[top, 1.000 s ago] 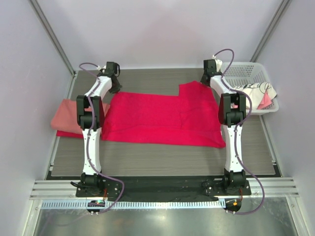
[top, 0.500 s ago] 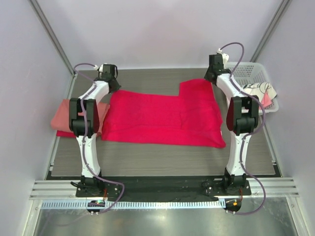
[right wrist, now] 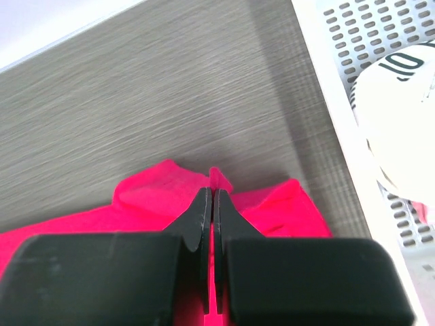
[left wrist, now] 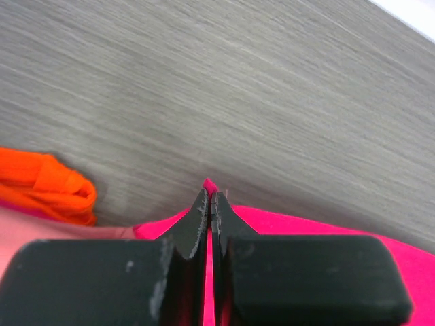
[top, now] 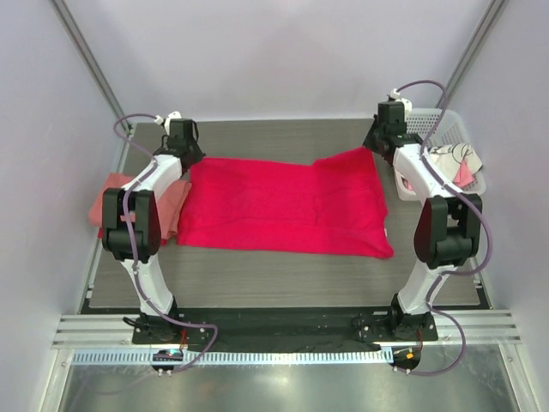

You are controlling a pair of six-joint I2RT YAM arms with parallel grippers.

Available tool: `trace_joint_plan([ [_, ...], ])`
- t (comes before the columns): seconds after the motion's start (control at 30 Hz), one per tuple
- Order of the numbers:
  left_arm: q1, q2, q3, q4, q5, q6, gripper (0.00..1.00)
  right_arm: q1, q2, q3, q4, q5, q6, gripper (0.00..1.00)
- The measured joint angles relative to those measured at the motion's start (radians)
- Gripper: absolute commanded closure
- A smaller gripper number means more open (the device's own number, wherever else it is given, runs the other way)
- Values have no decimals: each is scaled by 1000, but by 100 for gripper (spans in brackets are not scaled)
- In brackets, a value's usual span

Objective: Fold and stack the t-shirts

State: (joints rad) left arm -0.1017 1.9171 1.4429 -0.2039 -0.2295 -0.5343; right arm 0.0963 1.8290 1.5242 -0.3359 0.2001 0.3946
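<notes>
A bright crimson t-shirt [top: 283,206] lies spread across the middle of the table. My left gripper [top: 184,154] is shut on its far left corner, with crimson cloth [left wrist: 285,227] pinched between the jaws [left wrist: 209,197]. My right gripper [top: 380,144] is shut on its far right corner, where the cloth [right wrist: 156,193] bunches around the jaws [right wrist: 209,197]. A folded salmon-pink t-shirt [top: 111,202] lies on a red one [top: 116,233] at the left edge; the orange-looking fold shows in the left wrist view [left wrist: 47,183]. A white dark-printed t-shirt [top: 446,159] lies in the basket [right wrist: 401,115].
The white lattice basket [top: 429,124] stands at the far right, close to my right arm, with a pink cloth [top: 463,176] in it. Metal frame posts rise at both far corners. The table's near strip in front of the crimson shirt is bare grey wood.
Both grippers have moved mainly upward. The crimson shirt's far right flap has been drawn up and right, so its far edge now runs smoother.
</notes>
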Motion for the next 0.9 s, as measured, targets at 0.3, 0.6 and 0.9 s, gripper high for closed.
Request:
trace_joint_plan([
  [0.3, -1, -98, -143, 81, -4, 39, 100, 0, -302, -199, 4, -57, 5, 99],
  [0.6, -1, -238, -345, 192, 1, 51, 100, 0, -460, -393, -9, -68, 5, 99],
  [0.9, -1, -363, -473, 248, -12, 52, 100, 0, -623, -562, -32, -66, 14, 99],
])
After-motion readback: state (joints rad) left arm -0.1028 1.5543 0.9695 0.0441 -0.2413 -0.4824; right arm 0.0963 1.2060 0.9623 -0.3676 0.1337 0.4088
